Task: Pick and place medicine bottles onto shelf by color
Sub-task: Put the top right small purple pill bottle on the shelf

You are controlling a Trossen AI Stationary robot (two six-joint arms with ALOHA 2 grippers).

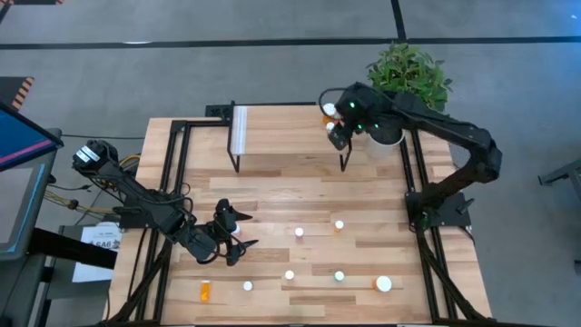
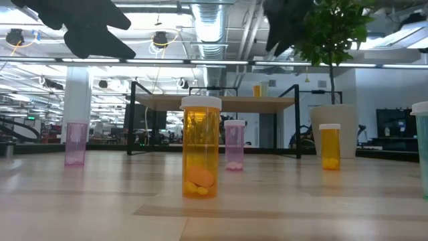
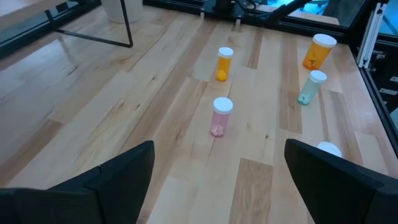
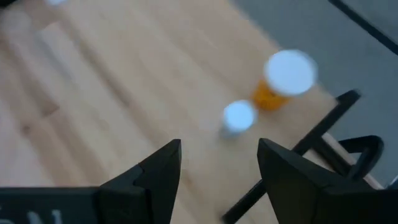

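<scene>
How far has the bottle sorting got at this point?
Done: two bottles, an orange bottle and a smaller one, stand at the shelf's far corner. In hand: nothing; the right gripper hangs open above them, the left gripper open over the table. Left: roughly seven bottles on the tabletop.

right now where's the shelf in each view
High view: shelf at the table's far edge, middle.
Low view: centre background, behind the bottles.
Left wrist view: only a corner and a black leg, at the picture's edge.
Right wrist view: its wooden top fills most of the picture.
Shared landmark: the orange bottle on the shelf's end; the left wrist view misses it.
</scene>
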